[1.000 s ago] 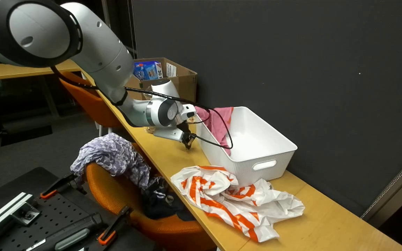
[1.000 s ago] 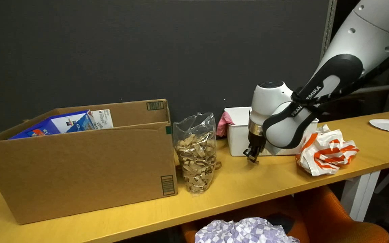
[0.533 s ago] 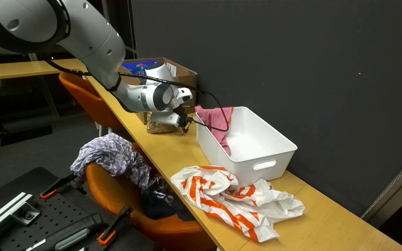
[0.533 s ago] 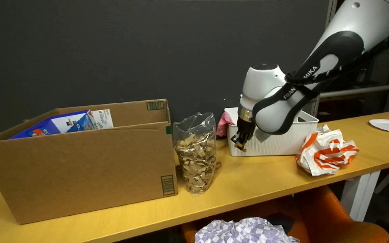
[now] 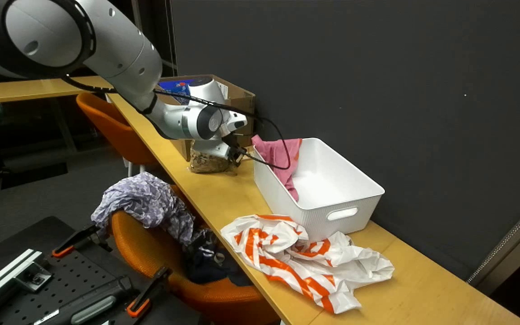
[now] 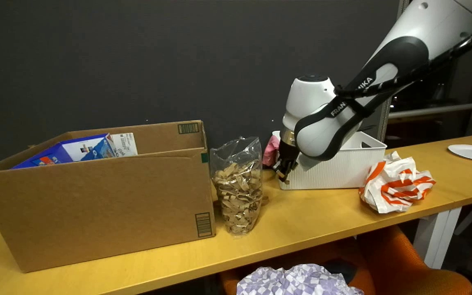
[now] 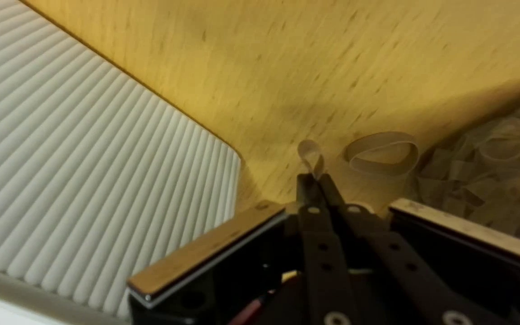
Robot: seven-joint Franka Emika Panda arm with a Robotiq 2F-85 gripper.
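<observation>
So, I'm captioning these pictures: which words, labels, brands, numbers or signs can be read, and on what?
"FRAN": on the arm, in an exterior view.
"IKA": same arm, letters before it covered.
Blue pack: print too small to read.
White label in the box: too small.
Box: printed marks too small.
Bag: orange marks, too crumpled to tell if letters.

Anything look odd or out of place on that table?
A tan loop lies stray on the table, outside the clear bag of similar ones; the gripper pinches a second loop. Pink cloth hangs untidily over the rim of the bin, and a carrier bag lies crumpled beside it.
</observation>
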